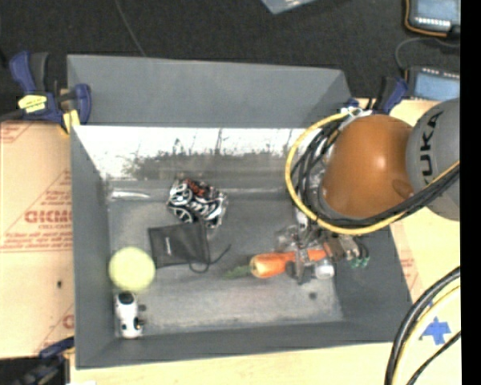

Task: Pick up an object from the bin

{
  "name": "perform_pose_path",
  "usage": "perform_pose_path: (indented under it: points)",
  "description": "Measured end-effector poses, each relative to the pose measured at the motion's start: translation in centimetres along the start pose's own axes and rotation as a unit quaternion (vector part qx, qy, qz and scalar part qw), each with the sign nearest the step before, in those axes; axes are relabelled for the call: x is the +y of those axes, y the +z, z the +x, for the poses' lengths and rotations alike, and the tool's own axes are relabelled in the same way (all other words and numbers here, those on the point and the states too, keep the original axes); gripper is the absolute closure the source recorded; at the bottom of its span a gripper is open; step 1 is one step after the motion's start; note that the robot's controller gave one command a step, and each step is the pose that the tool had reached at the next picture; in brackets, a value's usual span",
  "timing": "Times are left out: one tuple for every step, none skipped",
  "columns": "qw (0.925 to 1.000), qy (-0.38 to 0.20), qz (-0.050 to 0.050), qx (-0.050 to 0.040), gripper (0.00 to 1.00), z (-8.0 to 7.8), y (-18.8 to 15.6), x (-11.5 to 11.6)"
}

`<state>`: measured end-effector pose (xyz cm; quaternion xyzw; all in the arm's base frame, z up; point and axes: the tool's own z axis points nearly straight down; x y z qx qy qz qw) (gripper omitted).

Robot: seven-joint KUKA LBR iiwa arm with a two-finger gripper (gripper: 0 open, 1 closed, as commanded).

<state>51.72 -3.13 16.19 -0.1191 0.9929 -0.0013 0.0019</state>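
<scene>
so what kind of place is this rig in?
Probably a robotics lab grasping cell: a grey metal bin, a grey KUKA arm reaching in, and odd loose items like an orange toy carrot and a yellow-green round ball.

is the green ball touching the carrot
Apart: the camera view shows a black pouch between the green ball and the carrot.

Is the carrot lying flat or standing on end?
Lying flat: the carrot stretches sideways along the floor of the bin, green tip pointing left, thick end by the gripper.
</scene>
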Motion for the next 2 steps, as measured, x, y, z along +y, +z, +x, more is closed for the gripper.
perform_pose_path:
  points:
    - [1.0, 0.0, 0.0, 0.0013, 1.0, 0.2, -2.7, 0.6]
    - [1.0, 0.009, 0.0, -0.0019, 1.0, -0.1, -5.3, 1.3]
